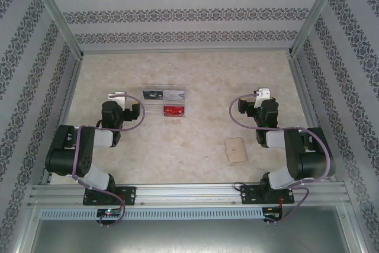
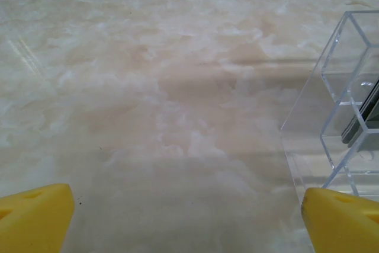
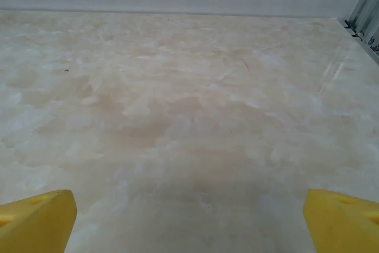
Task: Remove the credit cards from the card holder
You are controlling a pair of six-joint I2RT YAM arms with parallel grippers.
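The small flat tan piece lies on the marbled table (image 1: 195,164) at 7 o'clock of the right gripper (image 1: 262,93), well apart. The credit cards are in the clear plastic card holder. The right gripper and the left gripper (image 1: 116,95) stand wide and empty. Draw the cards out of the holder's compartments. Ignore the tan piece.

Marbled table (image 1: 195,75): tan piece, clear card holder.
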